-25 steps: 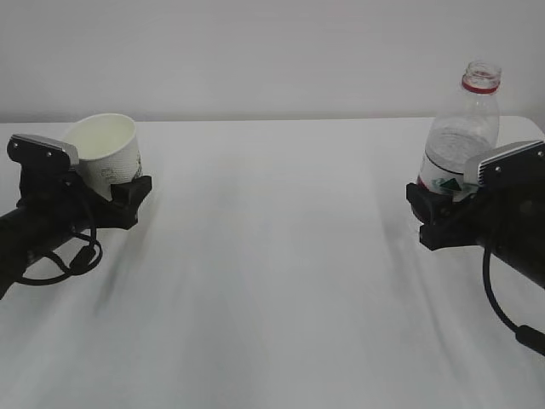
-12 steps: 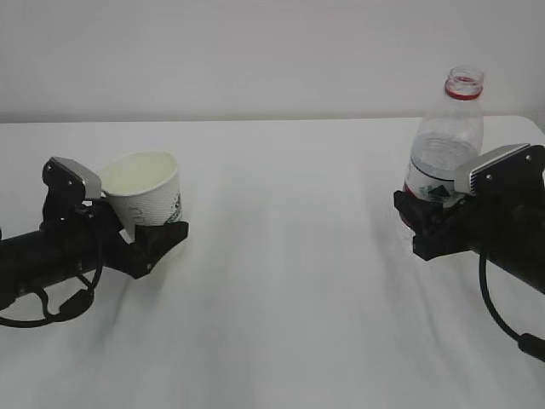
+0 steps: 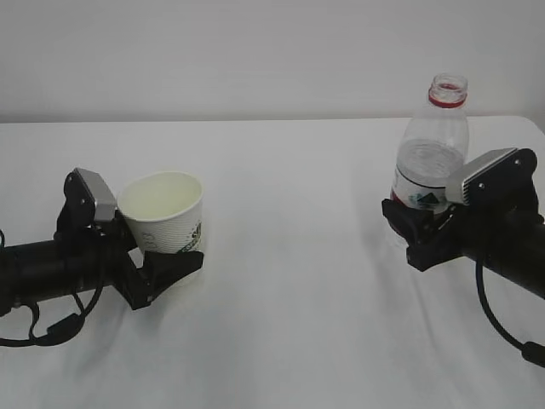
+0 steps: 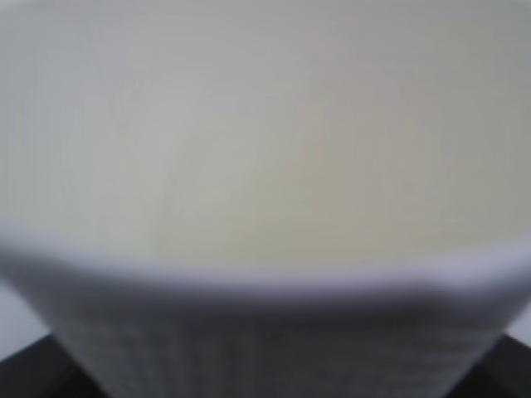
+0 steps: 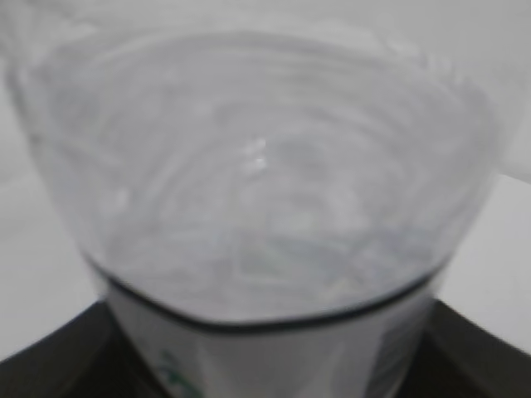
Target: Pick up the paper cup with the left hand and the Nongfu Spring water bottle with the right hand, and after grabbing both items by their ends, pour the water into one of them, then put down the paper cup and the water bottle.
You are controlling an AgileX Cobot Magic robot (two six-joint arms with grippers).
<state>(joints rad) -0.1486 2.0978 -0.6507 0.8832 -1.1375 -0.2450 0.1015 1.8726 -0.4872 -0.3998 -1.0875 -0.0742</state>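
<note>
We see only the bare white table and a pale wall around the work, nothing between the two arms. The left hand reaches in low and level from the left, clamped on the lower part of the paper cup, mouth up, slightly tilted. The right hand comes in from the right, gripping the uncapped Nongfu Spring water bottle at its labelled base, leaning slightly.

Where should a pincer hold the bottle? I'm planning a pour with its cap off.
Low on the bottle, around the labelled band, coming in level from the side. It stands upright with its open mouth on top, so a low grip leaves the neck free to tip. The right pincer holds it there now.
</note>
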